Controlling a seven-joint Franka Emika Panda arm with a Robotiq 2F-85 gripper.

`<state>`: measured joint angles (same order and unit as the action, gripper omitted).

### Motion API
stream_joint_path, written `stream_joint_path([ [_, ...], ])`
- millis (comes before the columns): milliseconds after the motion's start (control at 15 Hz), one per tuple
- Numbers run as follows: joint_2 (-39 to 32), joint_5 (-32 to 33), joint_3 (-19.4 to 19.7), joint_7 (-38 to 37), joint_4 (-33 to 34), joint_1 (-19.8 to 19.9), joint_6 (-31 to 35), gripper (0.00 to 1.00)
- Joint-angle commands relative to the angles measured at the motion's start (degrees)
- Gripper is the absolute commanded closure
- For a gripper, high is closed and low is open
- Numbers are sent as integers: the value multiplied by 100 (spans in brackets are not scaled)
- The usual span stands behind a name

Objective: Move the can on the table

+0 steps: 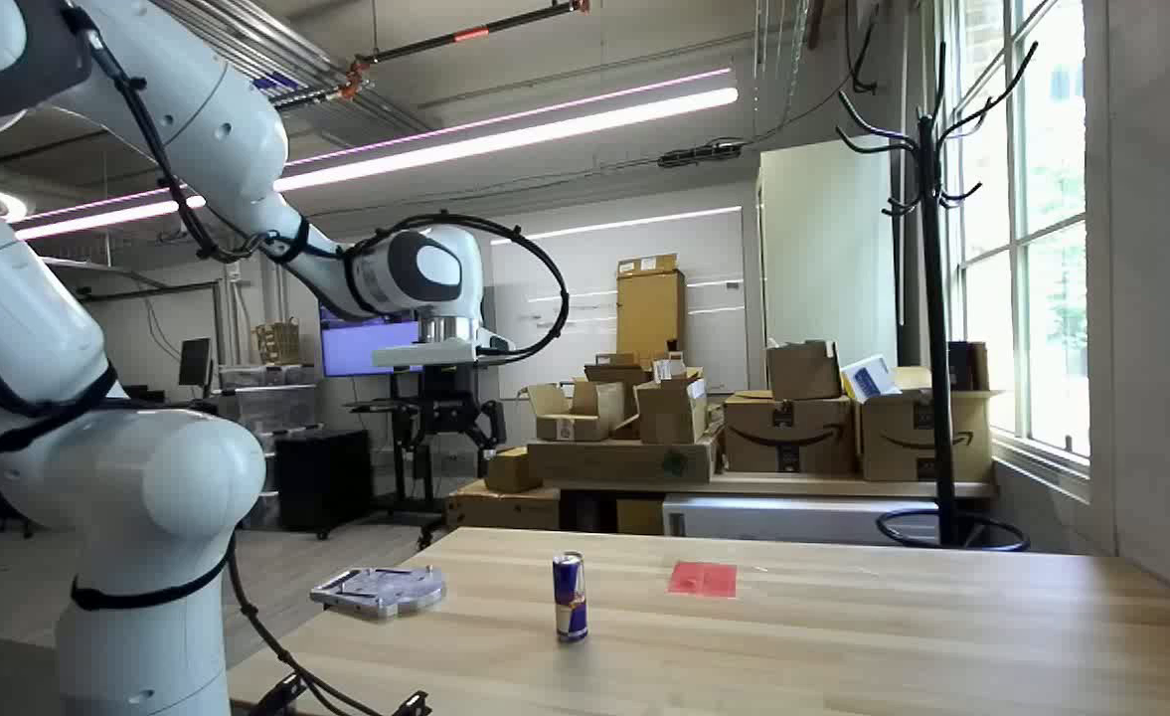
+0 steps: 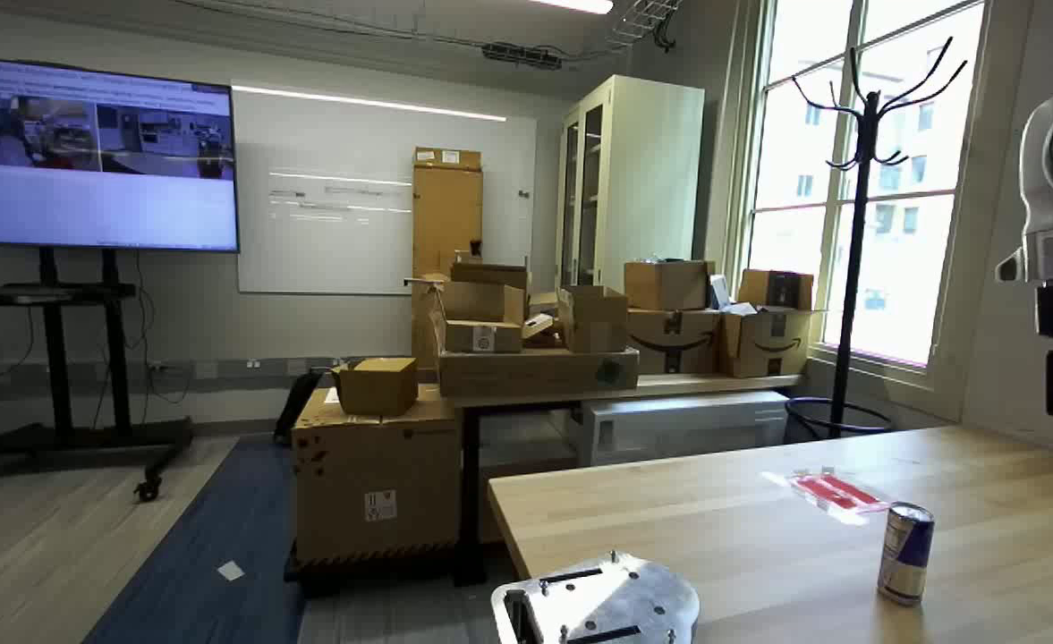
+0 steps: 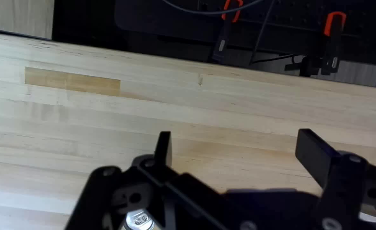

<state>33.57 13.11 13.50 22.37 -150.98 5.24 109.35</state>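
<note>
- Wrist view: Robotiq gripper (image 3: 234,149), jaws wide apart.
- Slim blue-and-silver drink can (image 1: 571,599): likely smooth, slippery, thin-walled.
- Best gripped mid-body, gently, lest it dent.

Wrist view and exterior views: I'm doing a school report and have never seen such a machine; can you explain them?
The machine is a white robot arm with a black gripper at its end. The exterior pictures are taken from outside it; the wrist view is taken from the arm itself, looking down past the gripper. On the light wooden table a slim blue and silver can stands upright, and a flat red piece lies there too. A metal plate shows by the table's edge. Nothing is held: the gripper is open.
</note>
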Motion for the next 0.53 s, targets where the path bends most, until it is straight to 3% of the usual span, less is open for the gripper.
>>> stream_joint_path([
  [0, -5, -23, -40, 18, 5, 40, -4, 0],
  [467, -47, -1, -44, -12, 23, 51, 37, 0],
])
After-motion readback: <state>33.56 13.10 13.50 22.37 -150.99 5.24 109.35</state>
